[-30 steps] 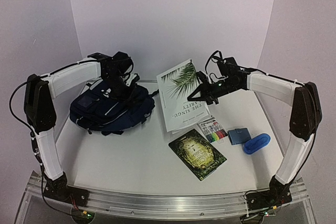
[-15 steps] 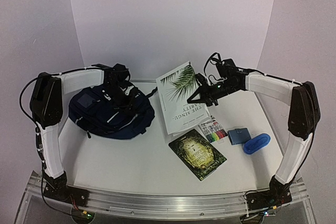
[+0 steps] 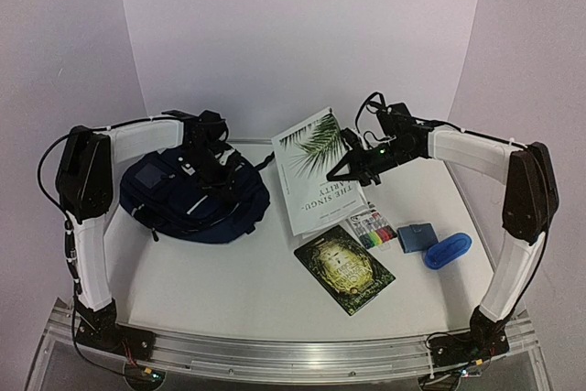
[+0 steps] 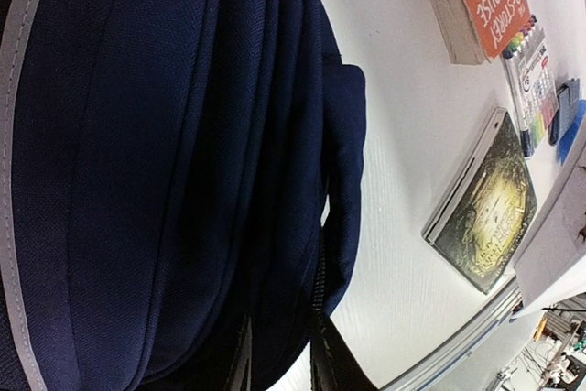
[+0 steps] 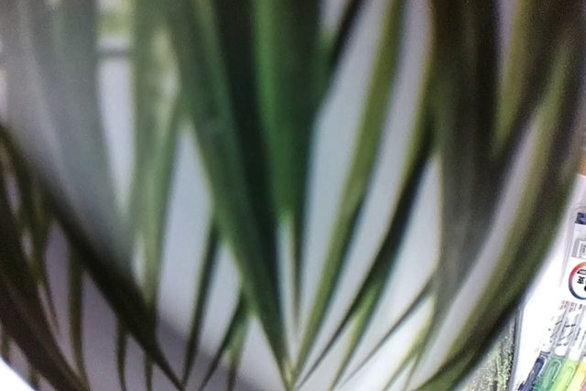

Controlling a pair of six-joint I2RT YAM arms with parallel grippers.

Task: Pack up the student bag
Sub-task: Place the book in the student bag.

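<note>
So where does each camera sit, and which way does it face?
Top external: above and behind, looking down; shows both arms, left tool at the student bag, right tool at the palm-leaf book.
Left wrist: on that wrist, skimming the bag toward the dark book; tool unclear.
Right wrist: close against the blurred palm-leaf cover; no tool shows.
Shared: top and left wrist both show bag, dark book.

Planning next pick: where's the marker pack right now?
Top view, right of centre: marker pack lies between the palm-leaf book and small blue pouch, just beyond the dark green book.
</note>
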